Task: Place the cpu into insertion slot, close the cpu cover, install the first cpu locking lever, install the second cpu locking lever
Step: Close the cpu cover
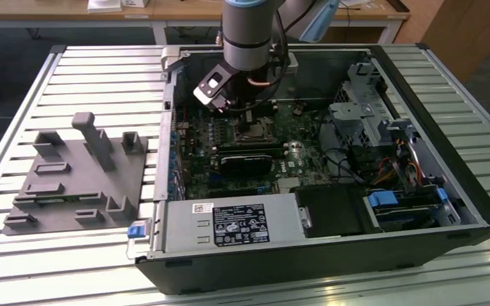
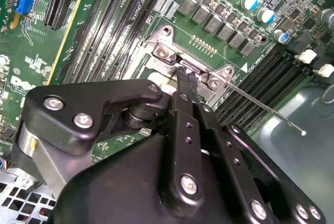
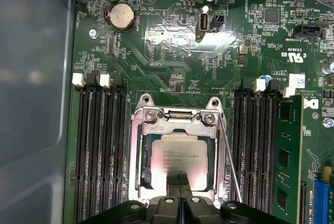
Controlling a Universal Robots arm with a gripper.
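The cpu (image 3: 176, 157) lies flat in the insertion slot (image 1: 250, 132), its pale metal face showing through the window of the cpu cover (image 3: 140, 156). The silvery cover is folded down around the chip. My gripper (image 3: 180, 179) hangs just above the socket with its two black fingers pressed together, shut on nothing I can see. In the second wrist view the fingertips (image 2: 187, 82) touch the cover's edge between two screws. A thin wire locking lever (image 3: 230, 156) (image 2: 266, 110) runs along one side of the socket and sticks out free.
The socket sits on a green motherboard inside an open computer case (image 1: 449, 191). Black memory slots (image 3: 99, 151) flank it, one holding a green memory module (image 3: 287, 156). A coin battery (image 3: 121, 16) lies beyond. A grey fixture (image 1: 74, 172) stands on the slatted table at the exterior view's left.
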